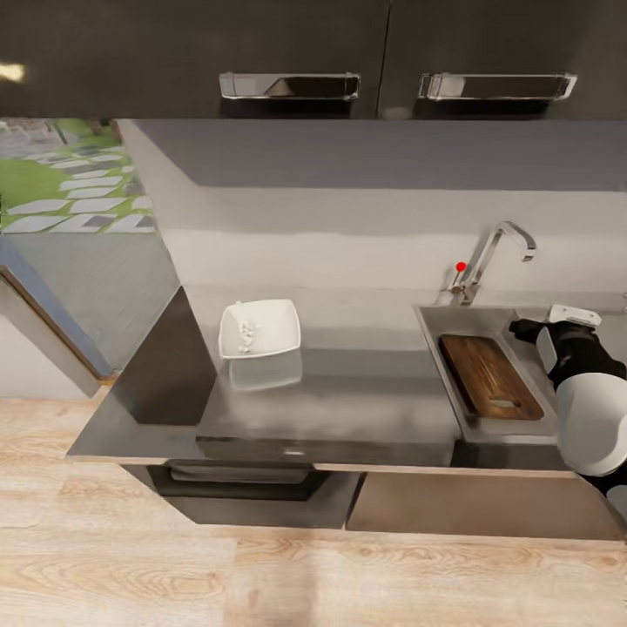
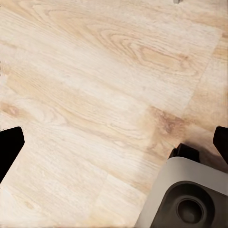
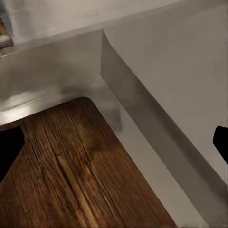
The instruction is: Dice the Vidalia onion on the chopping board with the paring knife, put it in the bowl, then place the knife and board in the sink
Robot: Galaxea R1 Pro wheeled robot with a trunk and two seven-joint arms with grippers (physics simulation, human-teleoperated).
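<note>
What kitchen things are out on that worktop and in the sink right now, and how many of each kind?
Bowls: 1, the white bowl on the countertop, holding diced onion.
Chopping boards: 1, the chopping board lying in the sink.
Taps: 1, the tap behind the sink.
Knives: 0 that I can make out.
Total: 3 things.

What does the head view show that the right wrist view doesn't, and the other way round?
Head view alone: the white bowl holding diced onion on the countertop, the tap, and the board's whole outline lying in the sink. Right wrist view alone: a close look at the board's wood grain and one rounded corner against the sink's steel wall, with the right gripper's fingertips spread wide at the frame edges. Both share the board in the sink.
</note>
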